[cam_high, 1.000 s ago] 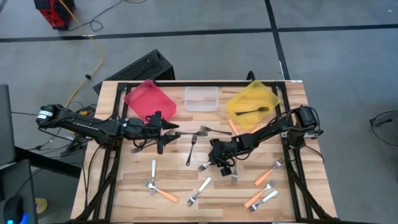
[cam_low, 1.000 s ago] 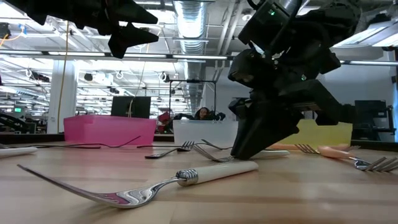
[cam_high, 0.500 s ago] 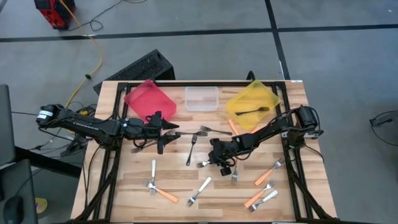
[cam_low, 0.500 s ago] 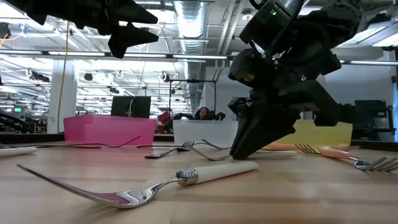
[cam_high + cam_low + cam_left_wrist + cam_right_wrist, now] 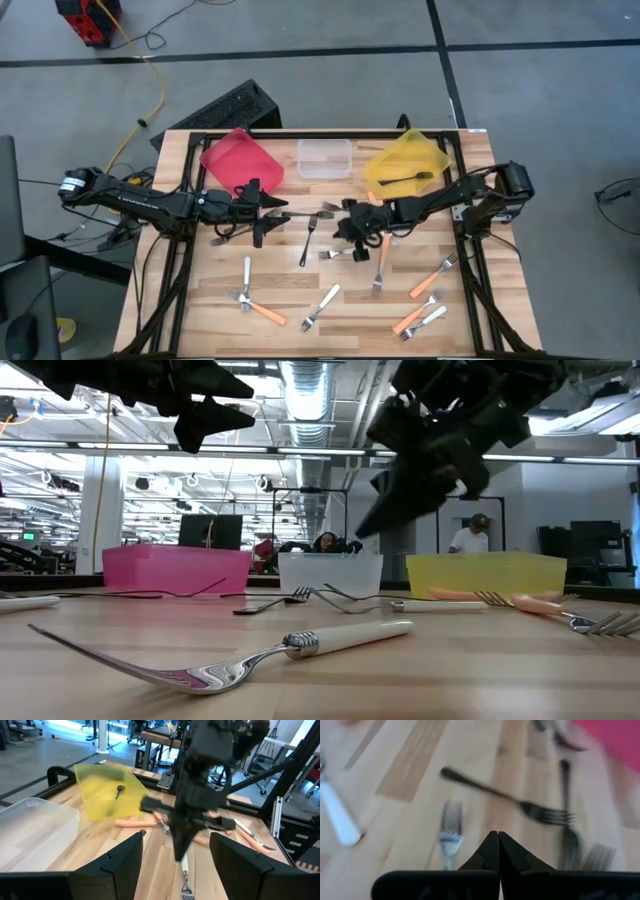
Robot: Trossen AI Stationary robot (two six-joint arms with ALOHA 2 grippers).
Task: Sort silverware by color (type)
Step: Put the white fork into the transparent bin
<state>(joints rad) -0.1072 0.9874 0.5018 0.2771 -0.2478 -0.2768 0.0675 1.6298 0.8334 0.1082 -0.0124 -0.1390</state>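
A: Where does the right gripper sit, and is it carrying anything?

B: It hangs above the middle of the table, lifted clear of the wood. Its fingers are pressed together tip to tip, and the right wrist view shows nothing between them, so it looks empty-handed. A white-handled fork lies on the boards just at its 6 o'clock.

A: And the left gripper?

B: It hovers at the 9 o'clock side of the table centre, fingers spread, gripping nothing. It looks parked out of the other arm's way.

A: Where is the silverware?

B: Mostly loose on the table. A dark fork lies near the centre, silver ones and orange-handled ones are scattered toward 6 o'clock, and more orange ones lie toward 4 o'clock. One black fork already rests in the yellow bin at 1 o'clock, which suggests that bin takes the dark kind. The clear bin at 12 and the red bin at 11 look empty.
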